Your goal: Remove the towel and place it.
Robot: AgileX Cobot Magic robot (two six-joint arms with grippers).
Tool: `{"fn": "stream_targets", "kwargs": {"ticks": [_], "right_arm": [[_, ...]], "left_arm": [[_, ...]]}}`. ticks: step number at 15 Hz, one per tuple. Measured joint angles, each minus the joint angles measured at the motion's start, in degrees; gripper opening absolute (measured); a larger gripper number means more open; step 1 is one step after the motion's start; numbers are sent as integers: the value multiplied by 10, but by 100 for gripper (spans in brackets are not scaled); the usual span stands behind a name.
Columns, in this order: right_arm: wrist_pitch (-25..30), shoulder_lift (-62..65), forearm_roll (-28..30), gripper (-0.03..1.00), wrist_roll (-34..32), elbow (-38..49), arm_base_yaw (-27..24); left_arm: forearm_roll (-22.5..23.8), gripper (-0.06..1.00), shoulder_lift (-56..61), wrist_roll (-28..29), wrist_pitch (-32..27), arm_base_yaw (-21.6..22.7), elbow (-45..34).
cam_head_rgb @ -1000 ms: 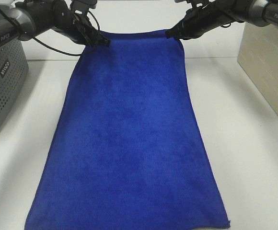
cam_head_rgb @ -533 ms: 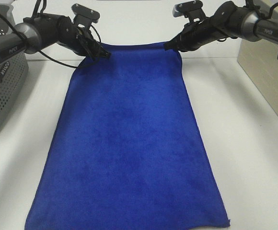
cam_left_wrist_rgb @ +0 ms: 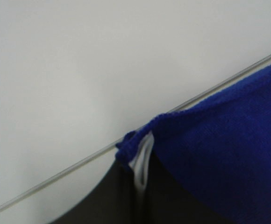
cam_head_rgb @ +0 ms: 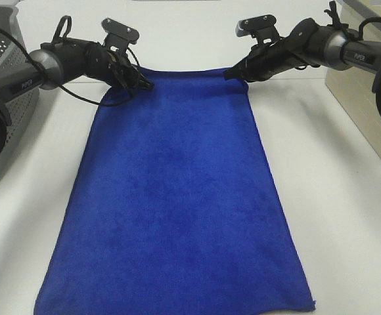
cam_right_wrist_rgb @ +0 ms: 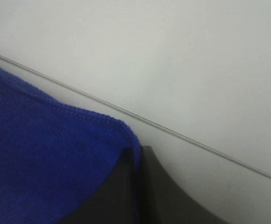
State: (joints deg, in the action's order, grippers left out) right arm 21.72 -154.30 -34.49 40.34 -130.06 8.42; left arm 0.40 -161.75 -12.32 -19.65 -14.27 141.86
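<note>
The royal-blue towel (cam_head_rgb: 174,190) lies spread flat along the white table, reaching from the far side to the near edge. My left gripper (cam_head_rgb: 143,83) is shut on its far left corner, low at the table. My right gripper (cam_head_rgb: 233,72) is shut on its far right corner, also low. The left wrist view shows the pinched towel corner (cam_left_wrist_rgb: 140,140) with its pale tag (cam_left_wrist_rgb: 142,163) between the dark fingers. The right wrist view shows the other towel corner (cam_right_wrist_rgb: 103,140) clamped between the fingers.
A grey perforated basket (cam_head_rgb: 0,85) stands at the left edge of the table. A beige box (cam_head_rgb: 368,85) stands at the right. The white tabletop (cam_head_rgb: 341,216) runs on both sides of the towel.
Both grippers have come down with the towel's far corners. The far edge of the towel now lies lower on the table.
</note>
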Motion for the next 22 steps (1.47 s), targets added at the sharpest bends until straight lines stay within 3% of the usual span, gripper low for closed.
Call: {"fn": "stream_targets", "kwargs": {"ticks": [3, 4, 7, 9, 11, 14, 17, 19, 22], "right_arm": [[0, 0, -6, 5, 0, 0, 0], [-1, 0, -9, 13, 0, 0, 0], [-4, 0, -9, 57, -1, 0, 0], [-4, 0, -8, 70, -1, 0, 0], [-1, 3, -7, 73, -1, 0, 0], [12, 18, -6, 73, -1, 0, 0], [77, 42, 19, 73, -9, 0, 0], [131, 73, 57, 73, -51, 0, 0], [230, 144, 103, 73, -153, 0, 0]], "left_arm": [[1, 14, -3, 0, 1, 0, 0], [6, 23, -3, 0, 6, 0, 0], [55, 49, -3, 1, 25, 0, 0], [91, 56, -4, 3, 37, 4, 1], [131, 57, -4, 26, 43, 22, 23], [139, 57, -2, 64, 26, 37, 59], [140, 57, 14, 77, -15, 38, 62], [127, 58, 40, 78, -92, 34, 63], [36, 65, 107, 80, -265, 33, 65]]}}
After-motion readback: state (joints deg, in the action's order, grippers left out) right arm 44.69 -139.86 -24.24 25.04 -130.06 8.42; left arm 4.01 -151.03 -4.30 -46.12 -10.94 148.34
